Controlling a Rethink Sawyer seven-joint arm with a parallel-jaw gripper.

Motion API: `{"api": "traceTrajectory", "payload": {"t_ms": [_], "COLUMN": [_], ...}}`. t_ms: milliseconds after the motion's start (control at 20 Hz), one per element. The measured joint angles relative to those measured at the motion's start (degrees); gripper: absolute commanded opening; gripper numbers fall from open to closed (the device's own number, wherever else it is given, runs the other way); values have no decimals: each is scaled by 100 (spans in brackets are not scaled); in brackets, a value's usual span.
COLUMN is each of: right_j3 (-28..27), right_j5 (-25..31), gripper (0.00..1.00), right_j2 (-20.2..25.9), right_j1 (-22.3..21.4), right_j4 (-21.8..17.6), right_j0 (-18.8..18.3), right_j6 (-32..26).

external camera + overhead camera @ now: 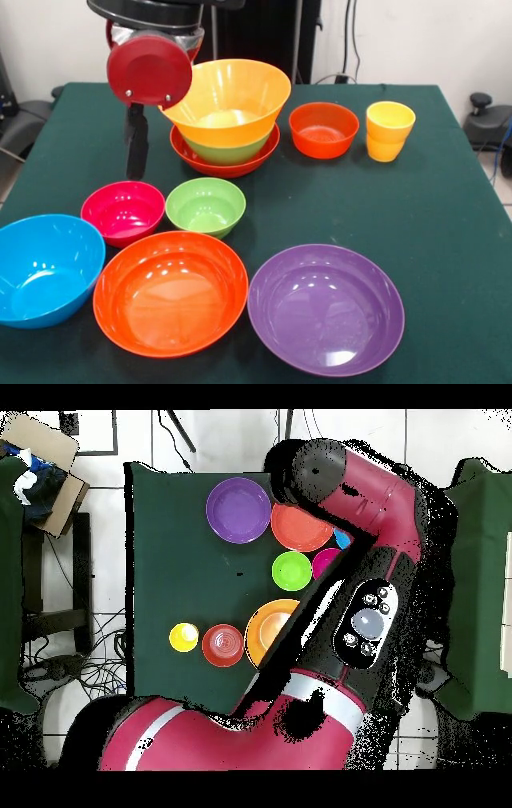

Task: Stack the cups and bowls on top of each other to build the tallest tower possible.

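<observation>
Bowls stand nested in a tower (226, 120) at the far middle of the green counter (448, 208): a wide red-orange bowl (228, 164) lowest, a lime green one (228, 150) inside it, and a large orange bowl (228, 100) uppermost, tilted a little. Right of the tower sits a small red-orange bowl (323, 130), and right of that, apart from it, a yellow-orange cup. Nearer lie a magenta bowl (122, 212) and a small lime green bowl (206, 206), just beside each other. Along the near edge are a blue bowl (46, 268) at the left, a big orange-red bowl (170, 292) touching it, and a purple bowl (326, 308) at the right.

The tool (136, 148) hangs just left of the tower, above the counter, under the arm's red disc (150, 70). It shows only as one dark vertical shape, so I cannot tell whether it is apart or together. It grips nothing that can be seen.

In the overhead view the red arm (370, 534) covers the tower's right side and most of the blue bowl.
</observation>
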Motion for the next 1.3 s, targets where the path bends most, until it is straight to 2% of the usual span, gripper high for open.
{"api": "traceTrajectory", "payload": {"t_ms": [300,700,1300], "right_j3": [-364,-626,-985], "right_j5": [1,2,1], "gripper": [100,100,100], "right_j2": [-121,-266,-288], "right_j1": [260,543,917], "right_j4": [126,184,548], "right_j0": [4,5,6], "right_j6": [235,249,250]}}
